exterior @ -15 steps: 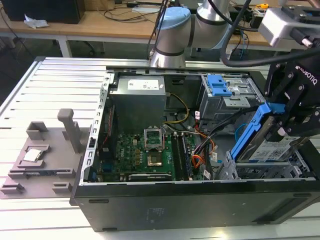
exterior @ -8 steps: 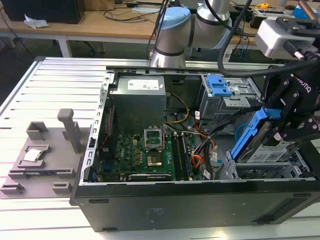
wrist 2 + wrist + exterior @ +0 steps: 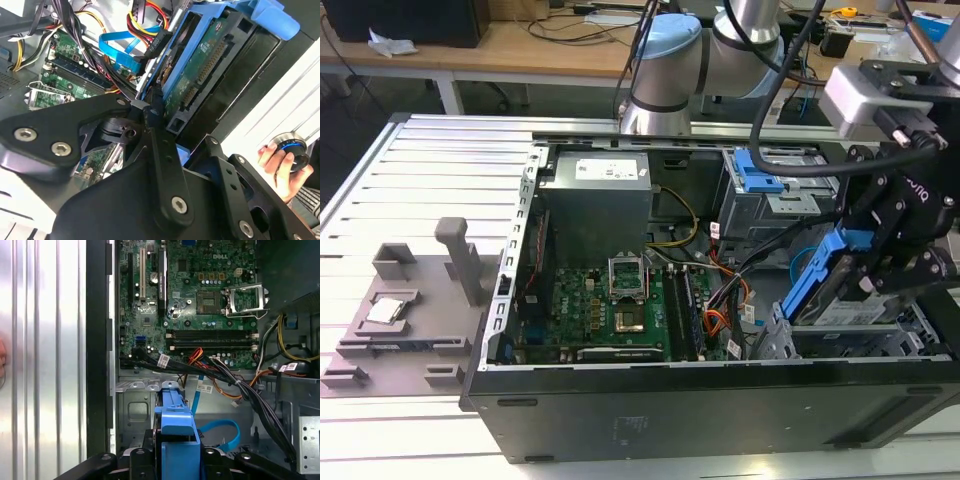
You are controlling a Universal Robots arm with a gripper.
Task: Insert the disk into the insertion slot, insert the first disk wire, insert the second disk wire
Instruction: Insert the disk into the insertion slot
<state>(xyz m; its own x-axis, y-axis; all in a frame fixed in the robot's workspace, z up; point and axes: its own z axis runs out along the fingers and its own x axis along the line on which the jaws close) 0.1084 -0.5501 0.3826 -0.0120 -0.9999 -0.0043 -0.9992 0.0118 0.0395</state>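
1. A big black computer case (image 3: 720,410) lies open on a metal table (image 3: 420,160).
2. The gripper (image 3: 875,270) hangs over the corner of the case at the near edge, on the exterior view's right.
3. It is pinching the disk (image 3: 815,280). Its black fingers (image 3: 160,145) press on the sides of the disk's blue frame.
4. The disk is up in the air and tilted. Its low end points down at the corner of the case.
5. In the second wrist view, the green board on the disk's (image 3: 200,75) underside shows inside the blue frame.
6. The insertion slot (image 3: 850,345) is the low silver metal cage in that same corner. It sits just under the disk, and the disk is not in it yet.
7. The taller grey cage (image 3: 770,190) with blue latches is at the far edge of the case, behind the gripper.
8. The green motherboard (image 3: 620,310) lies flat in the middle of the case. A grey power box (image 3: 595,200) stands by the far edge.
9. A flat blue wire (image 3: 222,432) and a bunch of black wires (image 3: 240,390) lie loose between the motherboard and the silver cage.
10. A grey holder (image 3: 410,320) sits on the table beside the case, on the exterior view's left, with a small square chip (image 3: 385,310) on it.
11. In the second wrist view, a person's hand (image 3: 277,162) outside the case holds a round knob (image 3: 292,150) with a blue ring.
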